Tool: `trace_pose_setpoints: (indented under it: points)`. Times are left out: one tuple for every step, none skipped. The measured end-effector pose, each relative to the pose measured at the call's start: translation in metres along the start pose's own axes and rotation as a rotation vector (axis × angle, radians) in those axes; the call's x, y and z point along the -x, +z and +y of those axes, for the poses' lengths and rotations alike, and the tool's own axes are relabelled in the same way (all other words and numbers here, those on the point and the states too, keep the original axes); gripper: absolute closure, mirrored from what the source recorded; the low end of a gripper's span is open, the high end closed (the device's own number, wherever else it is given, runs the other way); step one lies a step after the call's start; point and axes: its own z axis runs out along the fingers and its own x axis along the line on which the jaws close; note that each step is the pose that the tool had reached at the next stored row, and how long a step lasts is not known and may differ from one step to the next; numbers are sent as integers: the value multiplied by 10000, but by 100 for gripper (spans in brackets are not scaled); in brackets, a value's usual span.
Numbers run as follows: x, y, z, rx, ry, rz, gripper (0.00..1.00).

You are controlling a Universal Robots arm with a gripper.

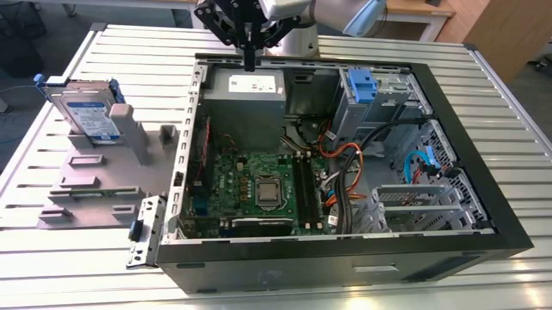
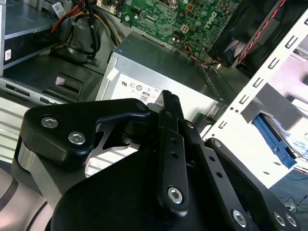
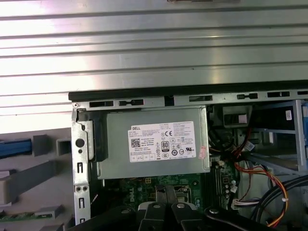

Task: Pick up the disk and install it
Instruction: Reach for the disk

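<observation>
Now, gripper: the gripper [image 1: 249,63] hangs over the far edge of the open computer case [image 1: 345,265], black fingers pressed together with nothing between them.
Beneath it: the grey power supply [image 1: 255,90], white sticker up, lies right under the fingertips; they do not touch it.
Disk: the disk [image 1: 86,116] stands nearly upright in a grey fixture [image 1: 103,174] on the slatted metal table [image 1: 52,271], well apart from the gripper, off to the exterior view's left of the case.
Carrier: a blue frame runs round the disk's edges.
Inside the case: the green motherboard [image 1: 258,187] lies nearer than the power supply. A blue bracket [image 1: 362,84] sits on the drive bay at the far side, towards the exterior view's right.
</observation>
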Motion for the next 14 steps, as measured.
trace_pose_setpoints:
  points:
    - [-1,1,0,0,0,0,89]
    - [-2,1,0,0,0,0,89]
    - [-4,2,0,1,0,-1,89]
    - [-6,2,0,1,1,0,89]
    - [-8,3,-1,1,1,-1,89]
    - [-10,3,-1,1,0,-1,89]
    - [-12,3,-1,1,0,-1,89]
    - [-15,3,-1,0,0,0,89]
    - [-18,3,-1,-2,0,0,89]
    - [-20,3,-2,-2,0,-1,89]
    - [-22,3,-2,-2,0,-1,89]
    - [-24,3,-2,-3,0,-1,89]
    - [-26,4,-2,-3,0,-1,89]
    - [-28,4,-2,-3,0,-1,89]
